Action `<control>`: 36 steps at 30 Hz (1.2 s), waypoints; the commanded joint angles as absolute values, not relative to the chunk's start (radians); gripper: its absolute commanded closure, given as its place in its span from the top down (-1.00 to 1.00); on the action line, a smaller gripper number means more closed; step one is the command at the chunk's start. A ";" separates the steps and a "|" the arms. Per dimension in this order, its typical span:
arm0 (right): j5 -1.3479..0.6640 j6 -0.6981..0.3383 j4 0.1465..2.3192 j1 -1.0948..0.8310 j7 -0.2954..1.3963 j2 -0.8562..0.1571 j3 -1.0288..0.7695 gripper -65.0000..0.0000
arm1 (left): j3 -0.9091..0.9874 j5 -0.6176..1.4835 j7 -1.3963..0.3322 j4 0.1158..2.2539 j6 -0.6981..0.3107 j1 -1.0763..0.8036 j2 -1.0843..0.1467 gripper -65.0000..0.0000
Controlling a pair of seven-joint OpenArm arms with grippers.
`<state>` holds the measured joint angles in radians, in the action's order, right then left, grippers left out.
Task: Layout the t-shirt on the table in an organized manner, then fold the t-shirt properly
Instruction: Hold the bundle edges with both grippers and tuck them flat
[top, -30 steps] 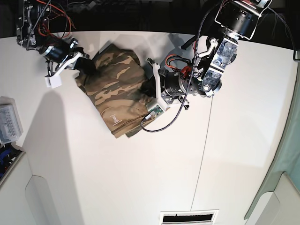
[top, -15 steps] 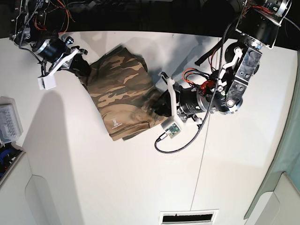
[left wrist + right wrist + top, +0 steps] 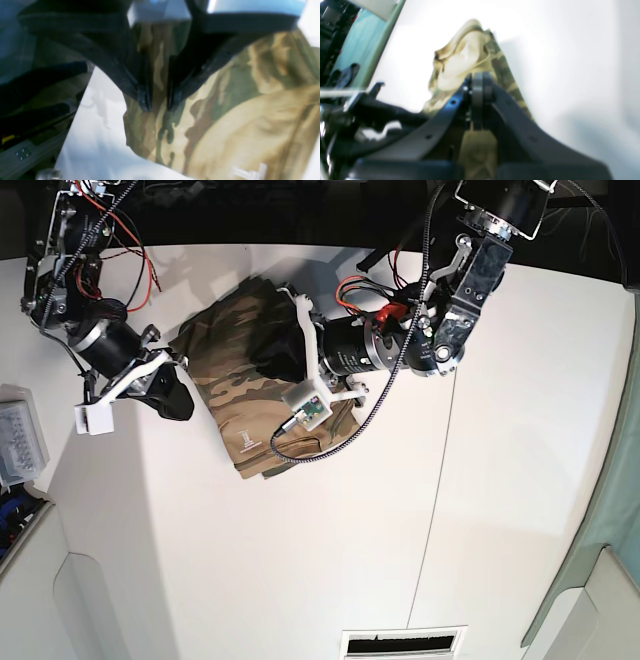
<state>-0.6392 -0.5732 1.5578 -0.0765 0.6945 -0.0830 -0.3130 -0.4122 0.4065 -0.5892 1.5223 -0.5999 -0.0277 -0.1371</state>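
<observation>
The camouflage t-shirt (image 3: 228, 385) lies bunched in a rough folded block on the white table (image 3: 300, 560), its pale label (image 3: 247, 442) toward the near edge. My left gripper (image 3: 272, 362) reaches over the shirt's upper right part. In the left wrist view its fingers (image 3: 145, 100) stand a narrow gap apart, with camouflage cloth (image 3: 225, 112) seen below through that gap, so the left gripper (image 3: 158, 102) is empty. My right gripper (image 3: 178, 402) sits at the shirt's left edge. Seen from the right wrist, it (image 3: 477, 83) is shut, its tips in the air.
A braided cable (image 3: 330, 448) loops from the left arm over the shirt's near right corner. A clear plastic box (image 3: 20, 435) stands at the left edge. A thin seam (image 3: 435, 470) crosses the table, a vent slot (image 3: 405, 643) sits near the front, and a green curtain (image 3: 612, 510) hangs on the right.
My left gripper swung from the shirt's right edge up and left over the shirt. My right gripper moved down along the shirt's left edge toward the front.
</observation>
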 commanded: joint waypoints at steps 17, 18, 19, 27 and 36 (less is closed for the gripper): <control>-0.506 -0.576 1.123 0.071 0.504 -0.074 -0.220 -1.00 | -0.410 0.311 -0.465 1.238 -0.588 0.019 -0.097 -0.64; -0.519 -0.576 1.139 0.068 0.530 -0.074 -0.220 -1.00 | -0.410 0.311 -0.477 1.245 -0.588 0.020 -0.097 -0.64; -0.534 -0.576 1.156 0.062 0.558 -0.074 -0.220 -1.00 | -0.410 0.311 -0.492 1.255 -0.591 0.019 -0.097 -0.64; -0.569 -0.576 1.285 -0.047 0.588 -0.063 -0.220 -1.00 | -0.410 0.325 -0.555 1.354 -0.641 0.019 -0.102 -0.64; -0.614 -0.576 1.375 -0.136 0.589 -0.064 -0.248 -1.00 | -0.404 0.349 -0.571 1.375 -0.641 0.019 -0.109 -0.64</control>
<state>-0.6037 -0.5602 1.3602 -0.1398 0.5793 -0.0631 -0.2474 -0.4084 0.3359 -0.5880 1.3571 -0.6407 0.0055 -0.1112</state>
